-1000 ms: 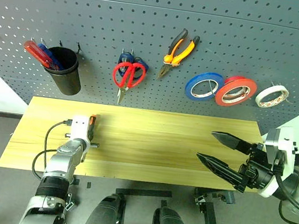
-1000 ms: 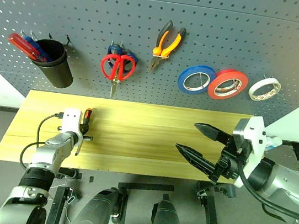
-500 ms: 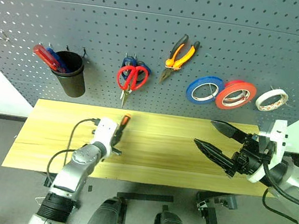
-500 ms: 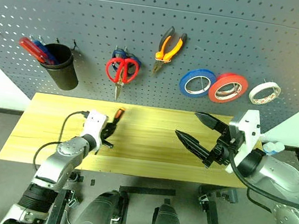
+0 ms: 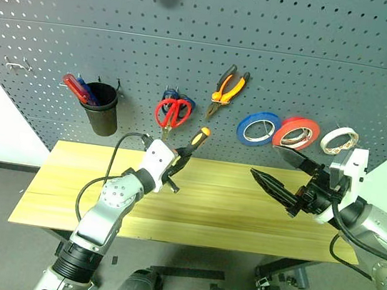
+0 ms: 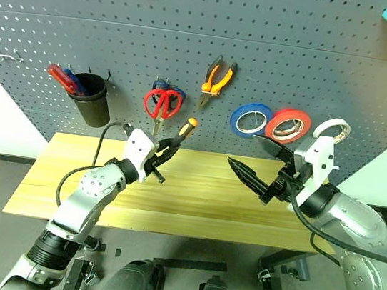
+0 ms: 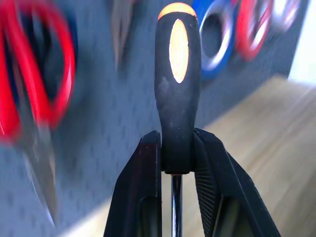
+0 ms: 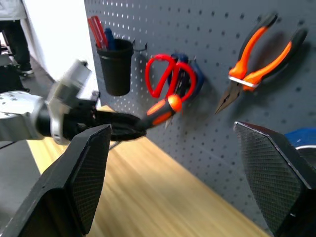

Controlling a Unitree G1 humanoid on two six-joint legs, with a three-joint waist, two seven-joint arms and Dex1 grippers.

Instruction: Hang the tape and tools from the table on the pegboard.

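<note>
- Head views: since earlier frame, left gripper (image 5: 176, 163) had lifted off the light yellow wooden table (image 5: 240, 224) w/ the short orange-and-black-handled screwdriver (image 5: 195, 140), up toward the dark grey perforated pegboard (image 5: 297, 73); handle tip sat just right of the hanging red-handled scissors (image 5: 171, 112).
- Right gripper (image 5: 276, 172) hovered over table's right part, fingers spread wide, empty.
- Bright red tape roll (image 5: 296, 133) and small orange-handled pliers (image 5: 226, 90) hung on board.
- Left wrist: fingers clamped tight on screwdriver handle base.
- Right wrist: both wide-apart fingers framed screwdriver, scissors, pliers.
</note>
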